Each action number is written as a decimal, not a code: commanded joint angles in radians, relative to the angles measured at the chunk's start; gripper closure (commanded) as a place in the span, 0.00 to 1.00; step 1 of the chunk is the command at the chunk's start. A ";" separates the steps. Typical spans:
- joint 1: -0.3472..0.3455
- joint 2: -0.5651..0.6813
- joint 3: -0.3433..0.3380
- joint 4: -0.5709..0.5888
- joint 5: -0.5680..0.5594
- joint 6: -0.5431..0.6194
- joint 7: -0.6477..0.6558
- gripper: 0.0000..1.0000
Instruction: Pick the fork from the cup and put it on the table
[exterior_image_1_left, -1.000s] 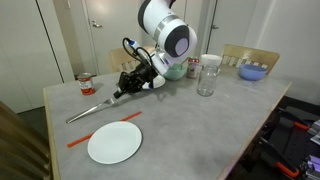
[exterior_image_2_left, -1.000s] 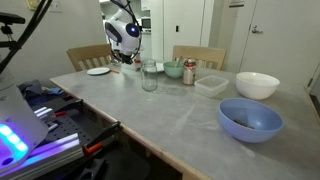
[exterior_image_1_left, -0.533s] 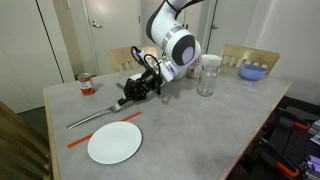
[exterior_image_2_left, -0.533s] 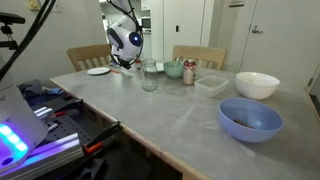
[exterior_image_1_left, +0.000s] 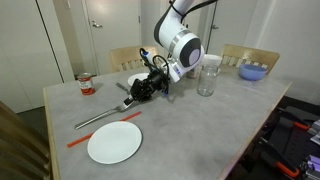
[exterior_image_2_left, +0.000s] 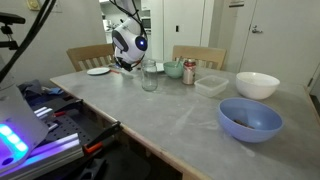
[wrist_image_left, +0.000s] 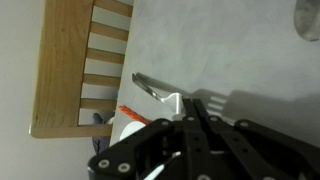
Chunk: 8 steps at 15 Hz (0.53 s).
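Note:
The fork (exterior_image_1_left: 100, 114) is slim and silvery. It slants low over the table (exterior_image_1_left: 190, 130), its free end toward the front left. My gripper (exterior_image_1_left: 134, 96) is shut on its other end, well left of the cup. In the wrist view my jaws (wrist_image_left: 192, 105) are closed around the fork (wrist_image_left: 158, 92) near its tines. The cup (exterior_image_1_left: 207, 78) is a tall clear tumbler standing empty to my right; it also shows in an exterior view (exterior_image_2_left: 150, 76). I cannot tell whether the fork's free end touches the table.
A white plate (exterior_image_1_left: 114, 143) and a red-orange stick (exterior_image_1_left: 78, 141) lie near the front left. A red can (exterior_image_1_left: 86, 84) stands at the back left. A white bowl (exterior_image_2_left: 257, 84), a blue bowl (exterior_image_2_left: 250, 118) and a clear container (exterior_image_2_left: 212, 84) are further along. Wooden chairs (wrist_image_left: 85, 65) stand at the far edge.
My gripper has moved to the right, toward the cup, and the fork has moved with it. The cup and the plate have not moved.

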 joint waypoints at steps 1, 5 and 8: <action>-0.009 -0.013 -0.010 -0.012 -0.082 -0.094 -0.056 0.66; 0.000 -0.024 -0.027 -0.011 -0.181 -0.136 -0.041 0.37; 0.024 -0.056 -0.048 -0.019 -0.260 -0.093 -0.025 0.16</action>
